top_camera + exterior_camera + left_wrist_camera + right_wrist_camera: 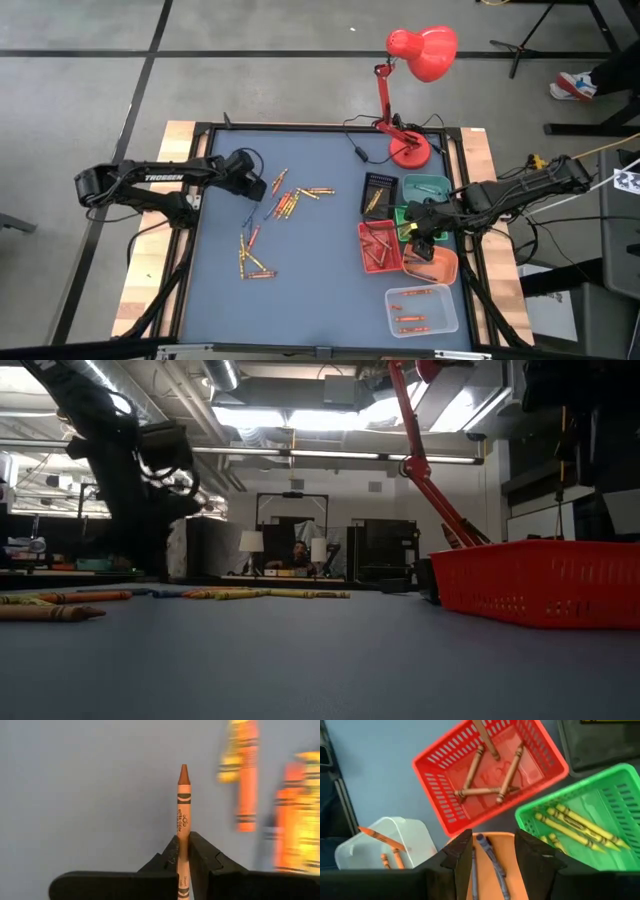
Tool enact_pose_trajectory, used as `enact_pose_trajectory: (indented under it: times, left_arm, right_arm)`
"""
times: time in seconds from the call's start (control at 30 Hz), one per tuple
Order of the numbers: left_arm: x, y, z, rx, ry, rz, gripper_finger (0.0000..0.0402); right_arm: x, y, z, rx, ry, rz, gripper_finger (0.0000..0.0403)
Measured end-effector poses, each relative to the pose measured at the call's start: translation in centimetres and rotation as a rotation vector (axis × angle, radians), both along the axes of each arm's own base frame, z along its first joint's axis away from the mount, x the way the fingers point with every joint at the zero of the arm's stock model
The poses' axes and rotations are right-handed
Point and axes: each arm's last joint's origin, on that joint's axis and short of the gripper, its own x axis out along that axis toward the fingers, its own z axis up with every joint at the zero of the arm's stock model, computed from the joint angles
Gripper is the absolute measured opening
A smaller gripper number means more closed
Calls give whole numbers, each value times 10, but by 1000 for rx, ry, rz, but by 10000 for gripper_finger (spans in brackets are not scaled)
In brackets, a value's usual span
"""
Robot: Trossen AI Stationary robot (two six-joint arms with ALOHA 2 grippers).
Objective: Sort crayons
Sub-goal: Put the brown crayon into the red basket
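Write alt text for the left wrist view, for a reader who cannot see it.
The left gripper is shut on a brown crayon, which points straight out from between its two dark fingers over the blue-grey table. Blurred orange and yellow crayons lie on the table to one side.

Grey concrete floor (80, 90) with dark seams, red desk lamp (420, 52), ceiling strip lights (320, 418), distant shelving.

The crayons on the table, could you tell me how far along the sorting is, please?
Done: several crayons lie in the red tray, green tray and clear tray. In hand: the left end effector is shut on a brown crayon. Left: loose crayons scattered on the mat.
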Motion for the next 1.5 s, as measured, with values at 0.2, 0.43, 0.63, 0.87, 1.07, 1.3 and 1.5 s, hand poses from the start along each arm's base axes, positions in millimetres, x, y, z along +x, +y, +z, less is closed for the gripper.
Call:
enact_pose_trajectory:
  times: [0.2, 0.43, 0.63, 0.87, 1.07, 1.3, 1.5]
  left_arm:
    - [25, -4, 14, 42, -262, -115, 4]
    - [56, -29, 39, 169, -569, -192, 4]
    - [72, -66, 58, 341, -741, -206, 4]
    - [89, -104, 60, 483, -878, -292, 4]
    - [107, -120, 45, 494, -959, -328, 4]
    - [157, -130, 31, 488, -921, -358, 4]
    - [212, -142, 24, 548, -920, -470, 4]
  right_arm:
    - [2, 1, 1, 8, -25, 0, 145]
    - [2, 1, 1, 7, -25, 2, 145]
    - [2, 1, 1, 3, -26, 1, 145]
    - [3, -2, 1, -71, -50, -38, 145]
    - [3, -2, 1, -89, -56, -48, 145]
    - [4, -2, 2, -85, -67, -49, 145]
    - [7, -1, 4, -72, -106, -51, 145]
